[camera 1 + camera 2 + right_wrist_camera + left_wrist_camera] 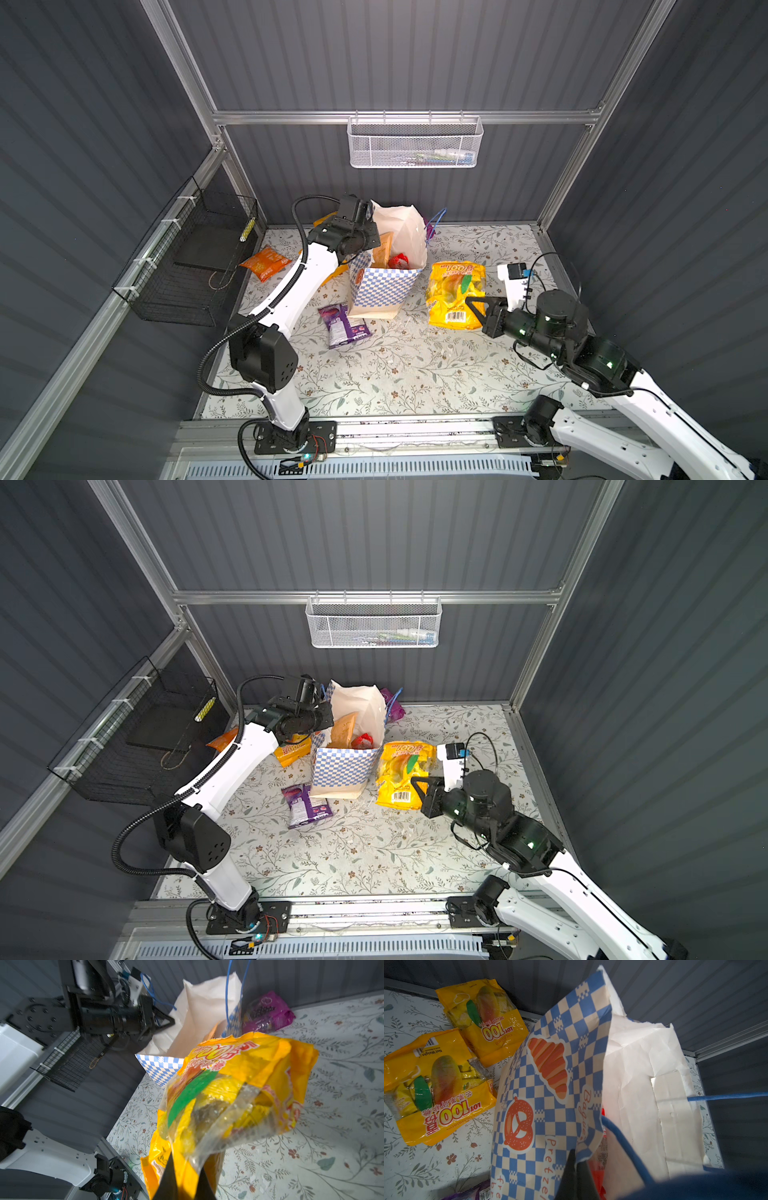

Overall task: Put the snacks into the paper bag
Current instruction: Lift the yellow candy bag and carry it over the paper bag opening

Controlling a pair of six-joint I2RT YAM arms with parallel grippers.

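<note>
Right gripper (185, 1167) pinches a crinkly, glossy yellow packet (228, 1095); left gripper (577, 1160) seemingly clamps the creased checkered paper bag (550, 1084) at its rim.

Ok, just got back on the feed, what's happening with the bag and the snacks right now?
The left gripper is shut on the rim of the paper bag, holding its mouth open. The right gripper is shut on a yellow packet, raised beside the bag and not yet over the opening. A tan pouch and a red packet are already inside. On the table lie a purple packet, an orange packet and two more yellow packets.
</note>
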